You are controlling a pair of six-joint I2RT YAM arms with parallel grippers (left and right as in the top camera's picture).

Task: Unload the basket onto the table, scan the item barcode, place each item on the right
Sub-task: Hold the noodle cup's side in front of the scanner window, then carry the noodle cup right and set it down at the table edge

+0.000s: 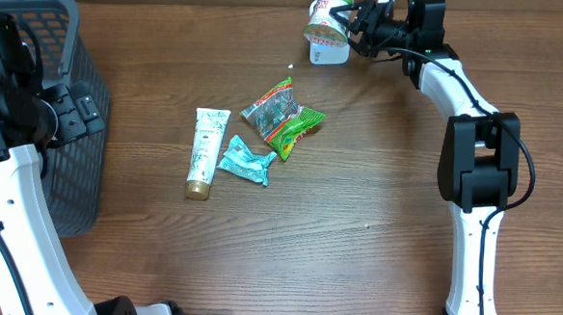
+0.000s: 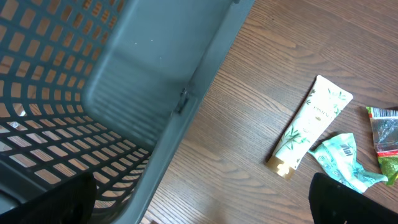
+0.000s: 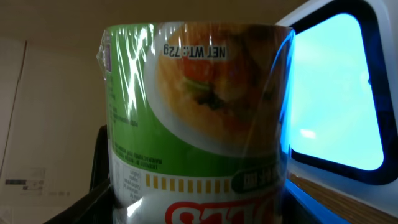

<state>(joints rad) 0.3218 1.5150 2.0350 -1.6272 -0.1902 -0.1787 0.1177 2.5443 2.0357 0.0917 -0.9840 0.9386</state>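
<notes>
Overhead — cup (image 1: 325, 30) (wrapped) in right tool (image 1: 352, 26)

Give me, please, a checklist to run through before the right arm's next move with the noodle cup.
1. Grip of right gripper on noodle cup: ok.
2. Lit scanner window beside the cup: ok.
3. Barcode turned toward the window: cannot tell.
4. Jaws of left gripper open, over the basket, away from the cup: ok.
5. Loose tube and packets clear of the cup: ok.
</notes>
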